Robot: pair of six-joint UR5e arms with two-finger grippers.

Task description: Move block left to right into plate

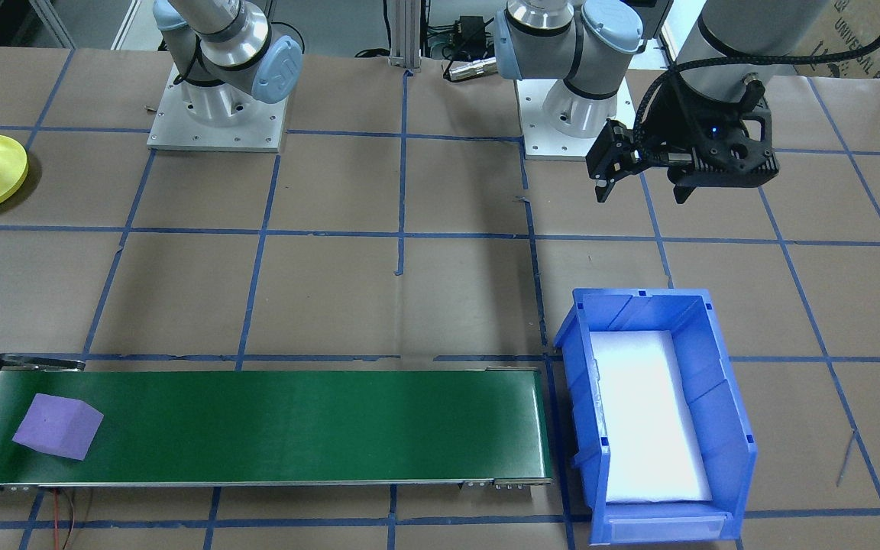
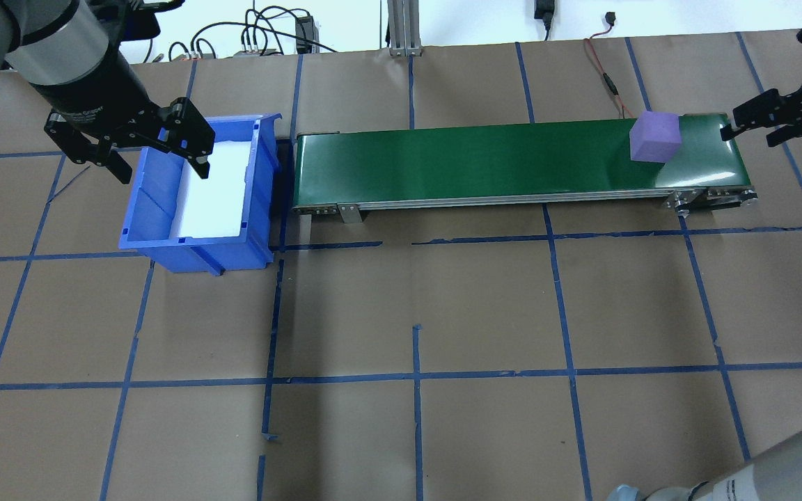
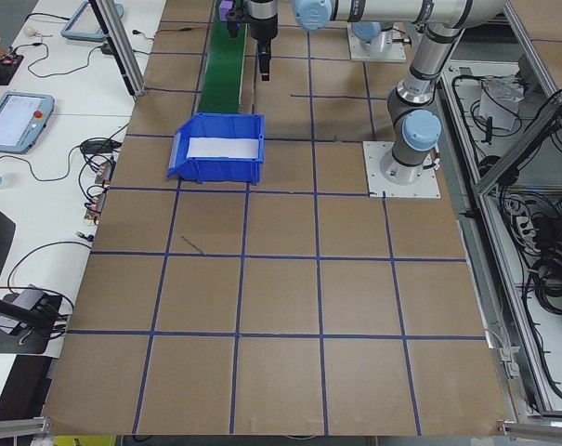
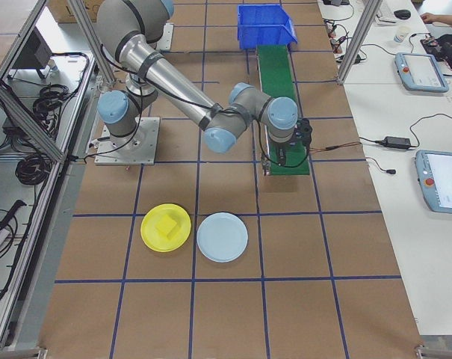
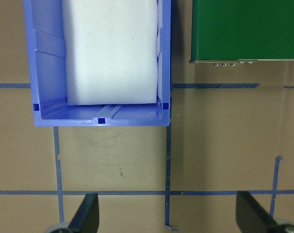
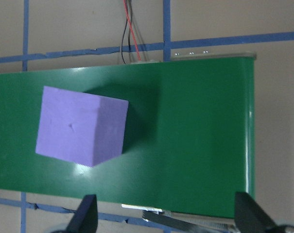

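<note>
A purple block [image 2: 655,137] rests on the green conveyor belt [image 2: 477,156] near its right end; it also shows in the front view [image 1: 58,426] and the right wrist view [image 6: 81,125]. My right gripper [image 2: 752,134] hovers open just past that belt end, with the block off to one side of its fingers [image 6: 88,213] and not touched. My left gripper [image 2: 163,167] hangs open over the table near the blue bin [image 2: 140,209], holding nothing. A yellow plate [image 4: 182,238] with a yellow block on it and an empty pale blue plate [image 4: 223,237] lie on the table.
The blue bin [image 1: 723,397] with a white foam liner stands at the belt's left end. Red and black wires [image 6: 129,29] run behind the belt's right end. Both arm bases [image 1: 218,114] sit on the robot's side of the table.
</note>
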